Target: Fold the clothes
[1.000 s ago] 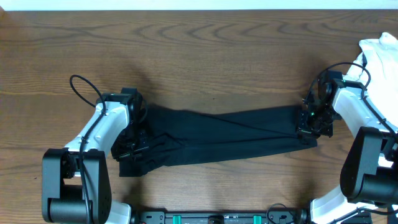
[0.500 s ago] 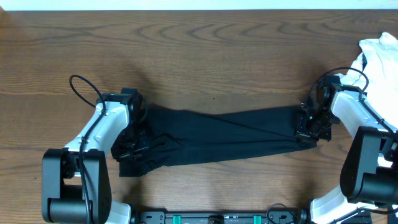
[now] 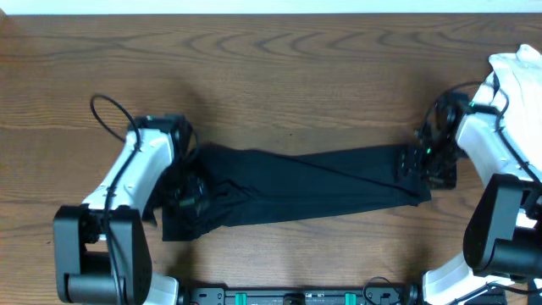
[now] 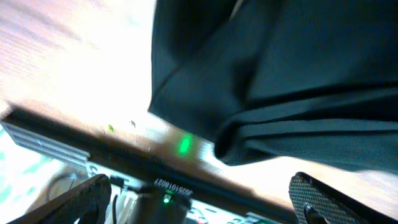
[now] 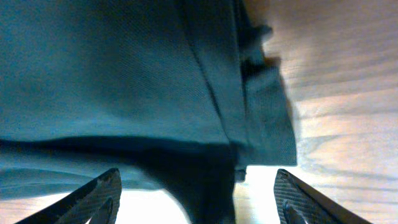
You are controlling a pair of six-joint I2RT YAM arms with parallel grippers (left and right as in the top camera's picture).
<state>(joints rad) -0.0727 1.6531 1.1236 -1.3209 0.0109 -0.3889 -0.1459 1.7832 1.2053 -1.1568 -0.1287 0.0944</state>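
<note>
Wood table [image 3: 288, 59]. Black T-shirt [image 3: 313, 186] lying across centre in long folded band. White garment [image 3: 518, 72] heaped at right edge, beside right arm. Left gripper [image 3: 185, 193], right gripper [image 3: 417, 165] over shirt ends, fingers spread, released.

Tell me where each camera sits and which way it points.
Overhead: above the table, facing straight down on the black T-shirt; left arm and right arm show.
Left wrist: on the left arm, facing the shirt's left end past the open left pincer.
Right wrist: same on the right, past the open right pincer.
Shared: the shirt.
</note>
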